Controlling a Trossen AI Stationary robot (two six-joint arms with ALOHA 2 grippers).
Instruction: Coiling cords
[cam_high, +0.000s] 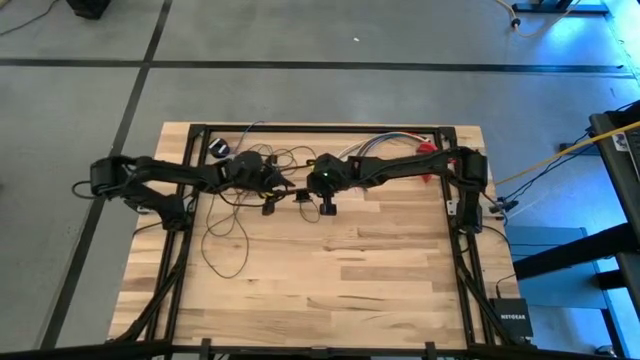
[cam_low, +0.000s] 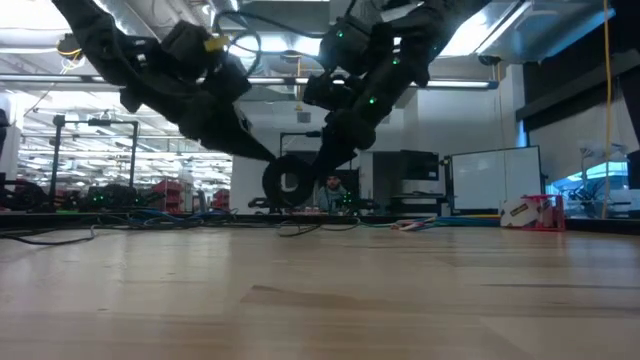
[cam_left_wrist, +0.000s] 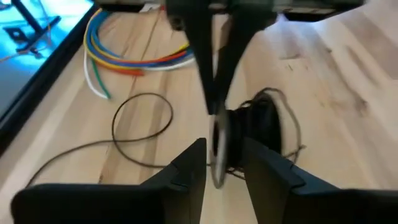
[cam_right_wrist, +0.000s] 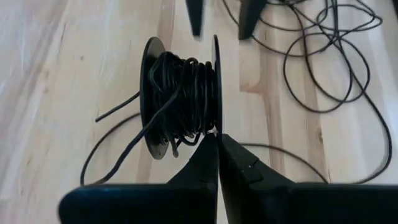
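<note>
Two tools at spool (cam_right_wrist: 180, 96) | right tool (cam_right_wrist: 217, 138) clamped on spool's rim | left tool (cam_left_wrist: 224, 163) apart, astride rim | cord (cam_right_wrist: 323, 56) beside spool: light, limp, springy, tangle-prone; best gripped near spool

Bench (cam_high: 380, 280): pale wood planks, smooth, light satin sheen, visible grain. Cords (cam_right_wrist: 323, 68): thin dark wire, matt, some wound on a black spool (cam_right_wrist: 180, 93) with smooth flat discs, plastic-looking. Right hand (cam_right_wrist: 217, 155) and left hand (cam_left_wrist: 224, 168): matt black fingers, plastic-looking. Multicoloured wires (cam_left_wrist: 130, 56): glossy insulation.
</note>
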